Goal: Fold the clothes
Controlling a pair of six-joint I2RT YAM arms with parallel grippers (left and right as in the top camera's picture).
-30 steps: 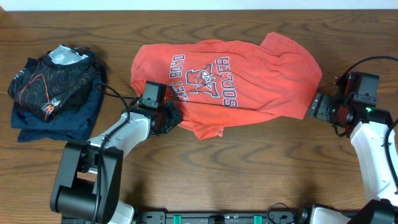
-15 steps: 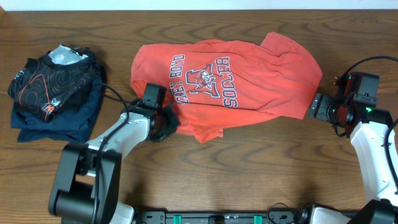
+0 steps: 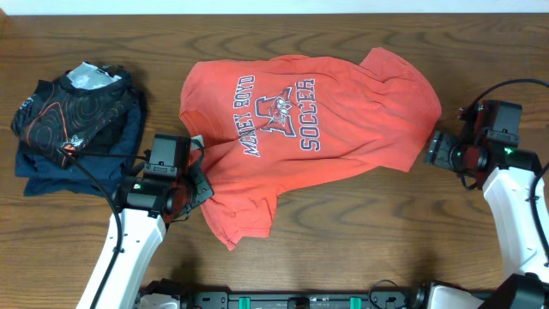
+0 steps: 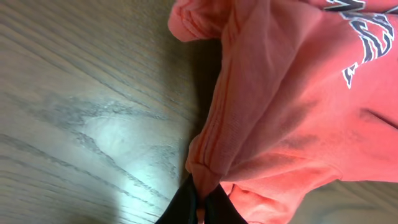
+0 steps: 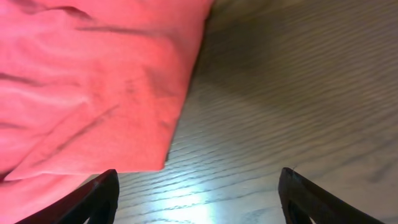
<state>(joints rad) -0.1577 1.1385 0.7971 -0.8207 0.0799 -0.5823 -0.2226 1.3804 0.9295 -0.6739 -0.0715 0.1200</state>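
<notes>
Spreading looks like the step: coral T-shirt point(image 3: 343, 142) lies rumpled mid-bench point(image 3: 360, 236), left jaws pinching its hemmed edge, right jaws wide beside the opposite edge. Next, the right must probably grip there so both pull flat.

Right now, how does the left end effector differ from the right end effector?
The left end effector is shut, pinching the edge of the coral T-shirt; the right end effector is open and holds nothing. The left one is on the shirt's left side, the right one just off its right edge. Both are low over the wooden table.
</notes>
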